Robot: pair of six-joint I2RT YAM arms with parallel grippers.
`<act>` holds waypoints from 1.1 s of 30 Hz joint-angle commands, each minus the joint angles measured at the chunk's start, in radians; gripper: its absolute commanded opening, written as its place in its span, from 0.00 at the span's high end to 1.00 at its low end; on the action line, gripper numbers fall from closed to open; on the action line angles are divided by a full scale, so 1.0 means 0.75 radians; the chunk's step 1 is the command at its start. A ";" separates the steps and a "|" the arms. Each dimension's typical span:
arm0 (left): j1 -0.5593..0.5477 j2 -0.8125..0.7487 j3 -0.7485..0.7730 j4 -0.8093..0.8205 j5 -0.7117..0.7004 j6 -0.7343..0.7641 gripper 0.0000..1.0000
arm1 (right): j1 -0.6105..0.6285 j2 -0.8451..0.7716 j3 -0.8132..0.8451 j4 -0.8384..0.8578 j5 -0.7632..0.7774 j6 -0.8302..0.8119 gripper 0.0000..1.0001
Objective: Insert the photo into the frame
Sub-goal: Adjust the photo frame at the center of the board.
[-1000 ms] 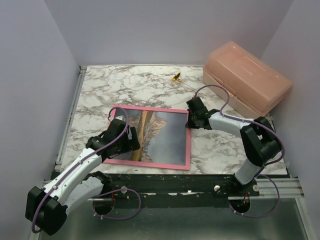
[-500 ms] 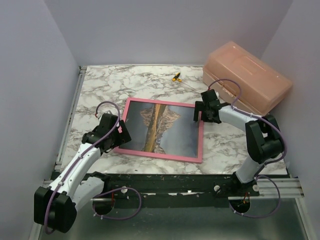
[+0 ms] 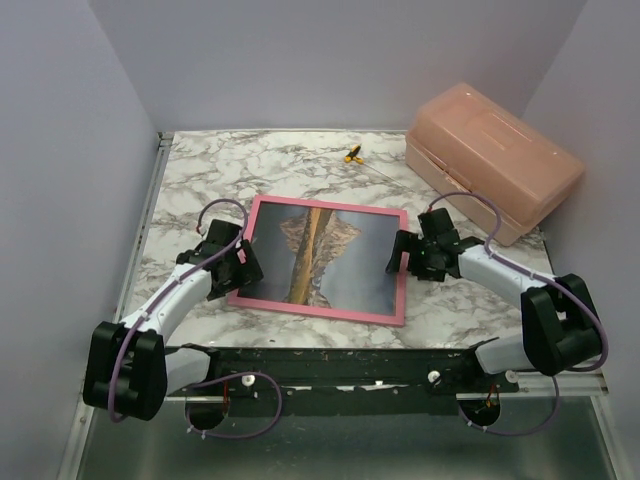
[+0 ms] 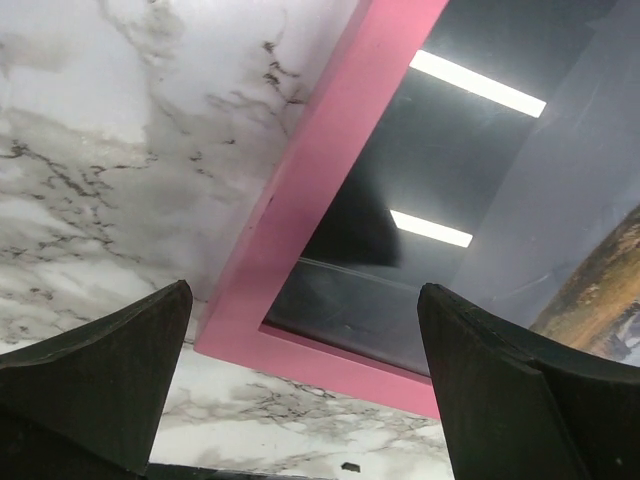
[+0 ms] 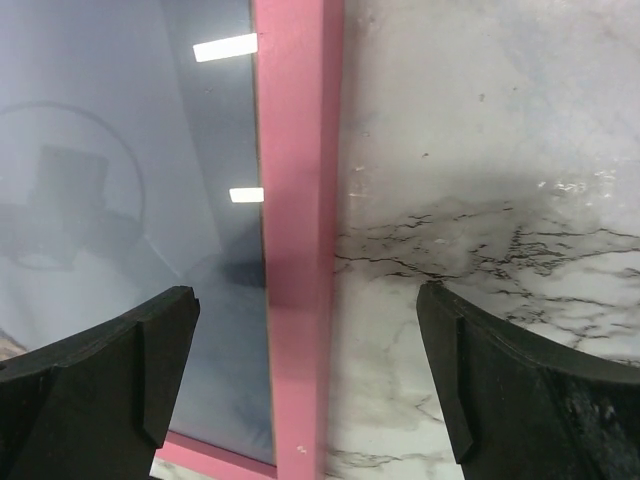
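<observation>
The photo point(image 3: 320, 258) lies face up inside the pink frame point(image 3: 320, 311), flat on the marble worktop point(image 3: 200, 170). The left claw point(image 3: 240, 268) gapes wide at its left edge, the right claw point(image 3: 404, 254) likewise at its right, both seemingly holding nothing.

You get bright, even overhead light in the top view. The frame point(image 3: 318, 311) and the marble table point(image 3: 200, 180) are sharp, and only soft, pale shadows lie under the arms on either side of the frame.

Both wrist views catch glare on the frame's glass point(image 4: 400, 150). The left wrist view shows two white bars of ceiling light. The right shows two smaller patches and a dim ring-shaped reflection left of the frame's pink edge. A soft grey shadow crosses the table right of that edge.

The left end effector point(image 4: 305, 300) and right end effector point(image 5: 307, 295) read near-black and slightly soft at the bottom corners.
</observation>
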 commanded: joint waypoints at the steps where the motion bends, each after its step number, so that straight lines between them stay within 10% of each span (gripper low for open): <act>1: 0.008 0.006 -0.001 0.092 0.135 0.046 0.02 | 0.004 0.031 -0.059 0.032 -0.180 0.076 0.00; 16: -0.076 -0.137 -0.161 0.168 0.511 -0.031 0.09 | 0.004 0.338 0.197 0.083 -0.289 -0.014 0.00; 33: -0.794 -0.480 -0.326 0.351 0.456 -0.577 0.14 | 0.079 1.019 1.099 -0.201 -0.175 -0.147 0.00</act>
